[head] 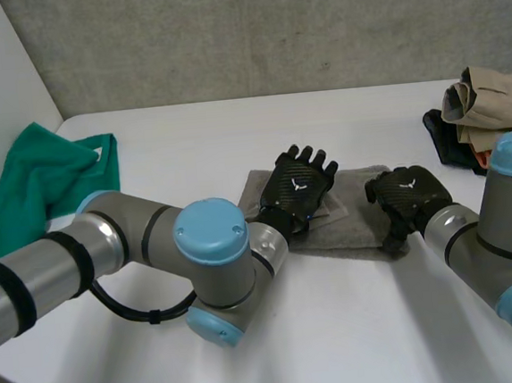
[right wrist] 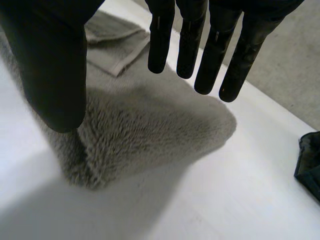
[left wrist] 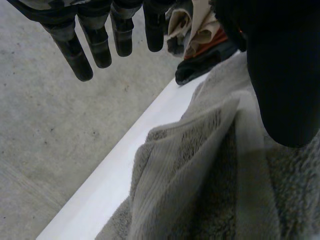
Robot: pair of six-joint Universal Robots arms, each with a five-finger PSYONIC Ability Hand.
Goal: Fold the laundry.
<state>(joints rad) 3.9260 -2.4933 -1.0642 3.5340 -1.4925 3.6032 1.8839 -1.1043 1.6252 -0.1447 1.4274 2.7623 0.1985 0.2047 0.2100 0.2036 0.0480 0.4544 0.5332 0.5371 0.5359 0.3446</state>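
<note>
The left robot hand (head: 300,183), black and fitted to a grey arm with light-blue caps, hovers palm down over the left half of a folded grey terry towel (head: 354,208). Its fingers (left wrist: 100,47) are straight and slightly spread, gripping nothing, and point toward the desk's far edge. Under its palm, the left wrist view shows a doubled-over layer of the towel (left wrist: 200,165). The hand is moving above that fold, and the palm is raised off the cloth, not pressing it.

The right robot hand (head: 406,194) sits at the towel's right edge, near the left one but apart from it. Its fingers (right wrist: 190,45) are also straight and open, holding nothing. They are poised over a rounded corner of the towel (right wrist: 150,125), and the thumb hangs close to the cloth's edge. That position would suit smoothing the corner or taking hold of it for another fold, which looks like the next step.

The towel lies in the middle of the white desk (head: 340,327). It is already folded at least once, so this item seems partly done.

Further out, a crumpled green cloth (head: 44,179) rests by the desk's far left corner. A loose pile of tan, black and orange garments (head: 490,99) sits at the far right edge. Both are well apart from the towel, probably set aside to be folded later.
</note>
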